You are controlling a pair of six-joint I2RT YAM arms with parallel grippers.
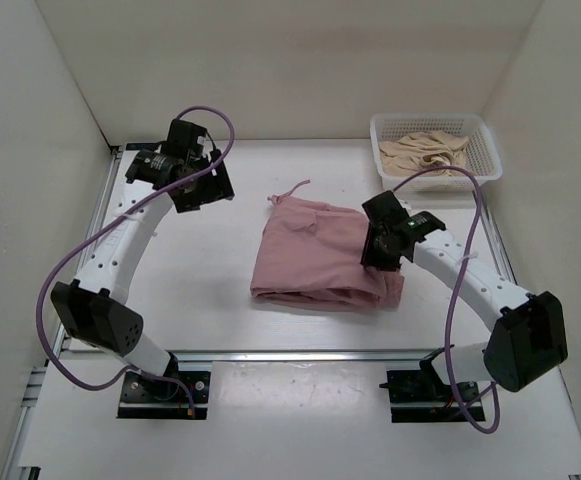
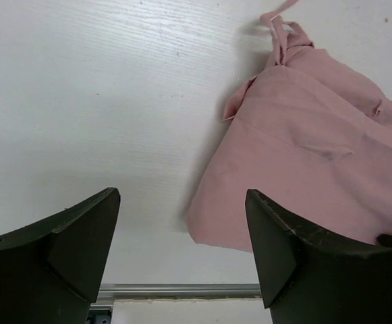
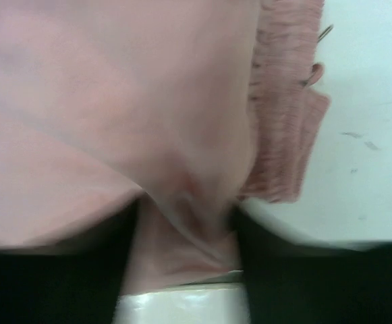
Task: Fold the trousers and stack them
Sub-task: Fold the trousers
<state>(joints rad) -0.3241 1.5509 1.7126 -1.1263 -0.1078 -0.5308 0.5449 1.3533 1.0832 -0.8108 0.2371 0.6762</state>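
Note:
The dusty-pink trousers [image 1: 315, 255] lie folded into a compact bundle at the middle of the table, the drawstring trailing at the far left corner. My right gripper [image 1: 378, 255] is down on the bundle's right edge, half open at the pink fabric [image 3: 185, 223]; the gathered waistband [image 3: 283, 121] shows beside it. My left gripper [image 1: 202, 190] hovers open and empty at the far left, apart from the cloth. In the left wrist view the trousers [image 2: 317, 155] lie ahead to the right of the open gripper [image 2: 182, 250].
A white mesh basket [image 1: 486, 135] with beige clothing [image 1: 425, 155] stands at the back right corner. White walls enclose the table on three sides. A metal rail [image 1: 300, 355] runs along the near edge.

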